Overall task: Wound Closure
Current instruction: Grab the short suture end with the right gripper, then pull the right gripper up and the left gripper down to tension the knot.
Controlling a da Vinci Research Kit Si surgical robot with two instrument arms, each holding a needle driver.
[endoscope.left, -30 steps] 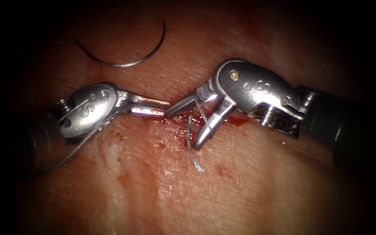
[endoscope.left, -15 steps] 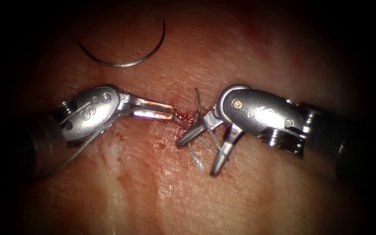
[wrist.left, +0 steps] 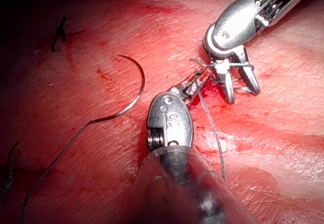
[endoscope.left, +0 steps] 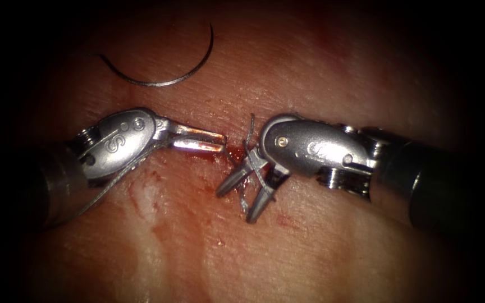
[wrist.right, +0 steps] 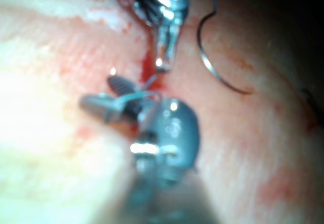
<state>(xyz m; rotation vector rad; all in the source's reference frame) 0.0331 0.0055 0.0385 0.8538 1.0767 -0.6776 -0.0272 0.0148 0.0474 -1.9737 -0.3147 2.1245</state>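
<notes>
The curved needle (endoscope.left: pixel 158 83) lies free on the tissue, up and to the left of the cut (endoscope.left: pixel 228 152), held by neither tool and not in the tissue; it also shows as needle (wrist.left: pixel 142 84) and needle (wrist.right: pixel 212 74). My left tool (endoscope.left: pixel 220 143) comes in from the left with its jaws shut on the thread (endoscope.left: pixel 113 180) at the cut, and the strand trails back under its wrist. My right tool (endoscope.left: pixel 236 205) has its jaws open and pointing down-left, straddling short thread ends (endoscope.left: pixel 250 126) at the stitch. The same two show as left tool (wrist.left: pixel 195 84) and right tool (wrist.left: pixel 243 96).
Red fluid (endoscope.left: pixel 209 156) pools along the cut below the left jaws. A pale fatty patch (endoscope.left: pixel 147 196) lies lower left. Cut ends of thread (wrist.left: pixel 59 31) rest on the tissue away from the wound.
The right tool dropped from above the cut to below it and shifted left, its open jaws narrowing around the thread ends. The left tool and the needle stayed put.
</notes>
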